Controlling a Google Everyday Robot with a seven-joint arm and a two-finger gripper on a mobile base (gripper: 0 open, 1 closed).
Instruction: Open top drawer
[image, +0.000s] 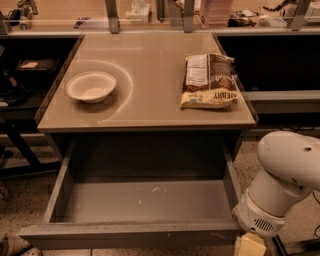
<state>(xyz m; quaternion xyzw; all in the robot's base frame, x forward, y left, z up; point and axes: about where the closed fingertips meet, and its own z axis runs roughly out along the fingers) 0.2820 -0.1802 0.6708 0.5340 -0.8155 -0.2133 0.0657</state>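
Hanging beside the open top drawer (145, 201), the tool (251, 245) — grip unreadable — sits below bowl (91, 86) and bag (209, 81).

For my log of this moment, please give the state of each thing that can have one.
top drawer: open, pulled far out, nothing seen inside.
bowl: upright on the tabletop, looks empty.
snack bag: lying flat near the tabletop's right edge.
hand: low, beside the drawer's front right corner, partly cut off.
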